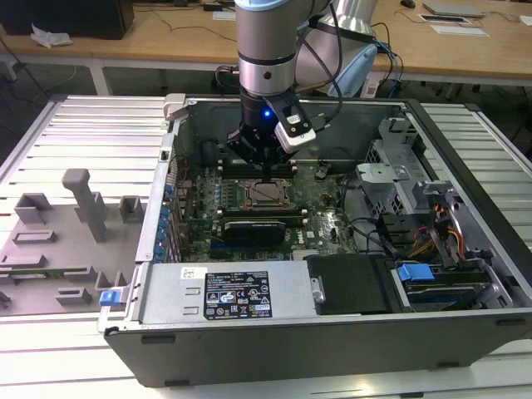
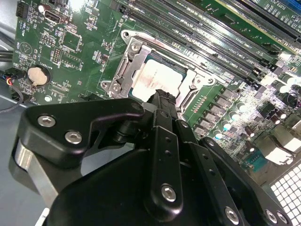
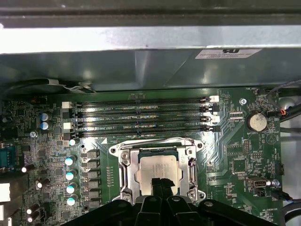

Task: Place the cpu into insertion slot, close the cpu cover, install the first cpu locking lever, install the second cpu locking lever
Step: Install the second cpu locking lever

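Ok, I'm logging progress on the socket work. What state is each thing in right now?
cpu: seated in the insertion slot, silvery top showing.
insertion slot: occupied by the cpu.
cpu cover: closed down around the cpu.
gripper: jaws shut together, tip just above the cpu.
computer case: side open, motherboard exposed.

Lab workbench: slatted metal table (image 1: 75,125), opened computer case (image 1: 465,316), desks (image 1: 166,37) behind.

Cpu (image 3: 159,170) in insertion slot (image 3: 126,170), cpu cover (image 3: 193,165) down around it; 4 memory slots (image 3: 141,117) just beside; gripper (image 1: 264,170) directly above cpu
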Controlling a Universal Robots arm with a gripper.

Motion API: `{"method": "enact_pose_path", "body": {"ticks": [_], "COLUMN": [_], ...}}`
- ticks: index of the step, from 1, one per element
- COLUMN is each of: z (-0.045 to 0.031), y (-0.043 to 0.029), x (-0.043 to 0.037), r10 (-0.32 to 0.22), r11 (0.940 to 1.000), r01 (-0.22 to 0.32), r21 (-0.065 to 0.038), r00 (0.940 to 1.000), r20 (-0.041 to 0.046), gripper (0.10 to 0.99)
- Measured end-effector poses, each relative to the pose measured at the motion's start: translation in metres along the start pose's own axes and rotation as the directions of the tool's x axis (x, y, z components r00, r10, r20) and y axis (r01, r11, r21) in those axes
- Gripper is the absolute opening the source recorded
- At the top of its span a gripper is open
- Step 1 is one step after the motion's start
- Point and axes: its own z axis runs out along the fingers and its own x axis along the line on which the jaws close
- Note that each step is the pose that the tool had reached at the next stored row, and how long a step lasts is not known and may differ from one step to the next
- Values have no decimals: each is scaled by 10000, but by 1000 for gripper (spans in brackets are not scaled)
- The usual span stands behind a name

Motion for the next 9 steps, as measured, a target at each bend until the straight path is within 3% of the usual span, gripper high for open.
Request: {"method": "enact_pose_path", "body": {"ticks": [4, 6, 9], "z": [0, -1, -1], "y": [-32, -124, -170], "x": [-1, -4, -5], "r10": [1, 1, 0], "r11": [10000, 10000, 10000], "r01": [-1, -1, 0], "r21": [-1, -2, -2], "r00": [10000, 10000, 10000], "r20": [0, 0, 0], "gripper": [106, 106, 106]}}
